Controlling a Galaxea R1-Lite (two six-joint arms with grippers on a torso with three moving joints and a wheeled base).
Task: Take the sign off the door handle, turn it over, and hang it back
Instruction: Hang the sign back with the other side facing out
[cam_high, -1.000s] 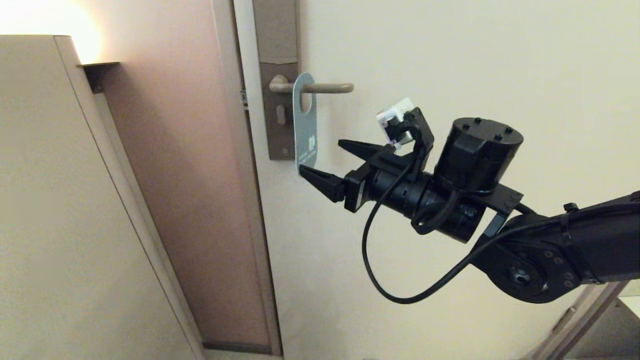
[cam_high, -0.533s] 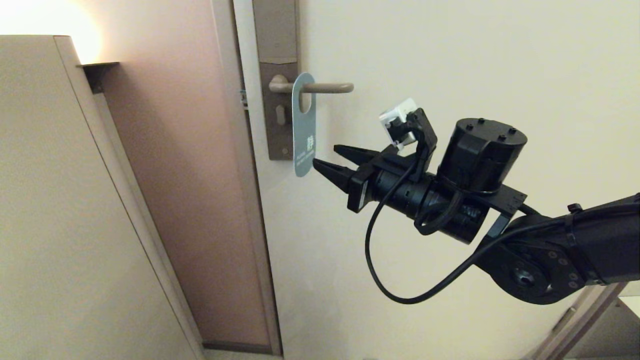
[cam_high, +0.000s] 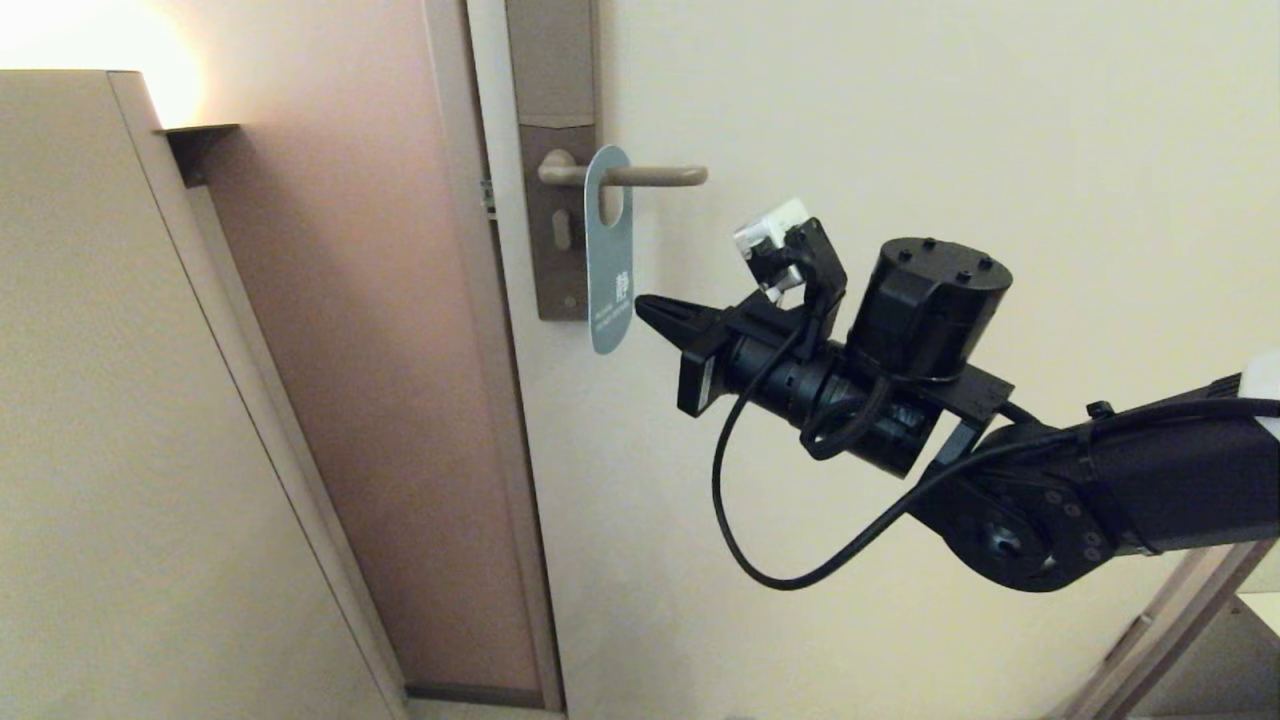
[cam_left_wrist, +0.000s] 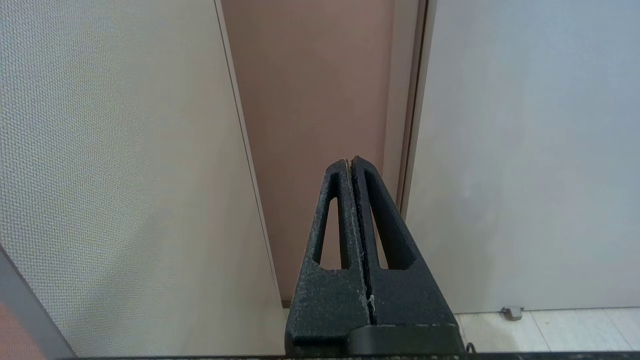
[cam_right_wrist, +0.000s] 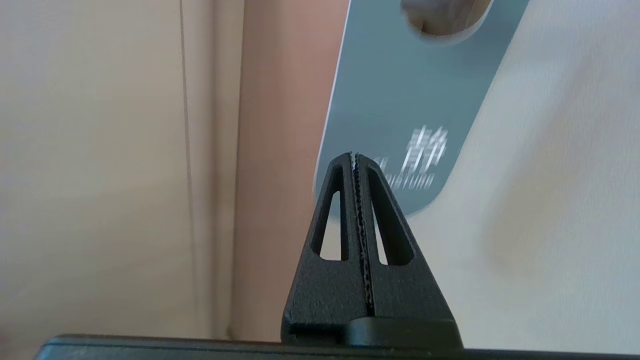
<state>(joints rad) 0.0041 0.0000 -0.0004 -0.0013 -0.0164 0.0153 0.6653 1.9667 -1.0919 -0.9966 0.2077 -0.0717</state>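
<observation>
Your flat blue-grey door sign (cam_high: 610, 262) with rounded ends hangs by its oval hole on the slim beige metal door handle (cam_high: 655, 177), blue face with white lettering turned outward, its lower end dangling free in front of the pale door (cam_high: 900, 120). The handle sticks out level from the tall grey-brown lock plate (cam_high: 552, 160) by the door's edge. Just beside the sign's lower end you have the black right gripper (cam_high: 645, 303); its tips point at the sign's edge, and in the right wrist view the gripper (cam_right_wrist: 354, 156) shows its two fingers pressed together with nothing between them, the sign (cam_right_wrist: 400, 100) lying just beyond the tips. Whether the tips touch the sign, you cannot tell. Your left gripper (cam_left_wrist: 349, 162) is parked low, fingers closed and empty, facing the foot of the door and the beige textured panel (cam_left_wrist: 110, 175).
</observation>
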